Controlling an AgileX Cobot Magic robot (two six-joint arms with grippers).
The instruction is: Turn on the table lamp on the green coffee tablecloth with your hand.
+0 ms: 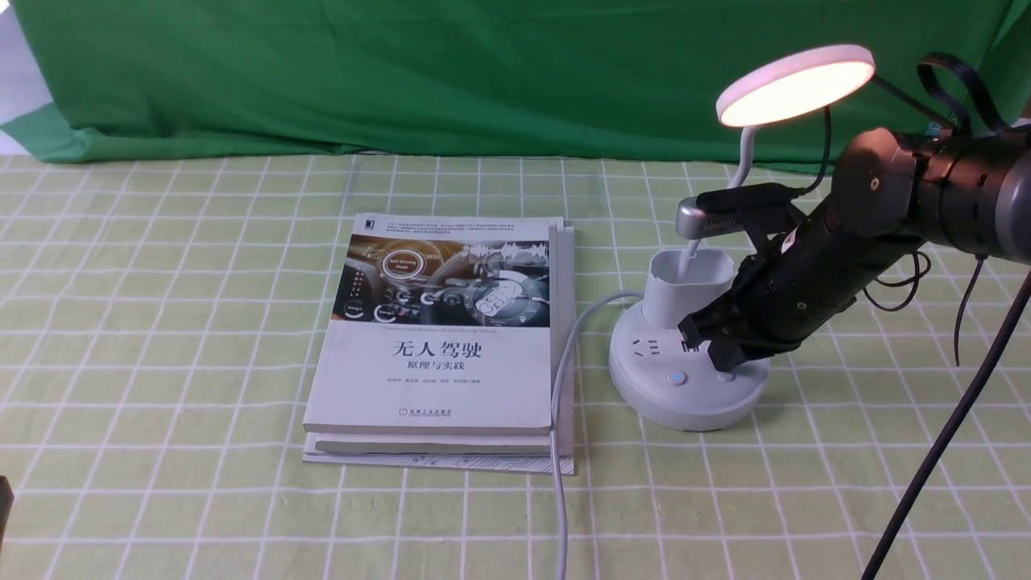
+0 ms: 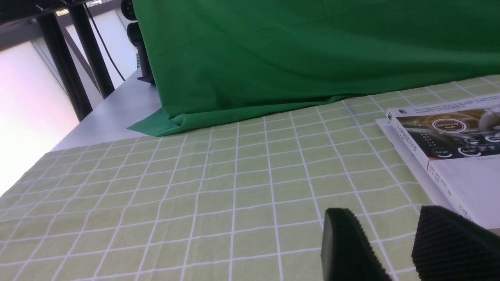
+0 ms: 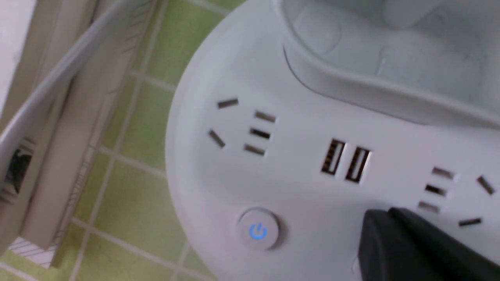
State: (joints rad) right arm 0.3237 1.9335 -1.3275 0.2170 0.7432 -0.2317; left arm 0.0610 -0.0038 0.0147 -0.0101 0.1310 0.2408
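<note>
Shut tight and holding nothing, the right hand (image 1: pixel 713 342) leans down on the table lamp (image 1: pixel 685 395). Its black tips touch the top of the round base, on the side away from the stack of books (image 1: pixel 443 354). I cannot see what is under the tips, so I cannot tell if a button is there. The lamp stands on the green coffee tablecloth (image 1: pixel 161 322) that covers the bench, just beside the books. The round lamp head (image 1: pixel 793 84) is glowing warm, so I think the job is done or almost done. A small power button (image 3: pixel 258 230) with a blue light sits on the base, near the tips but not touched.

The left hand (image 2: pixel 384 234) is open, with cloth showing between its two black pads. It is held up above the cloth, to the left of the books, well apart from the lamp.

The base looks hard and smooth, and wide enough to sit firm. I think a push should go straight down, because a push from the side could slide it on the cloth. The neck (image 1: pixel 745 157) is thin and bendy, so grabbing there would make the head wobble. The cup holder (image 1: pixel 685 282) looks hollow, so it is not a good place to squeeze. The white cord (image 1: pixel 564 346) runs past the books and could snag.
</note>
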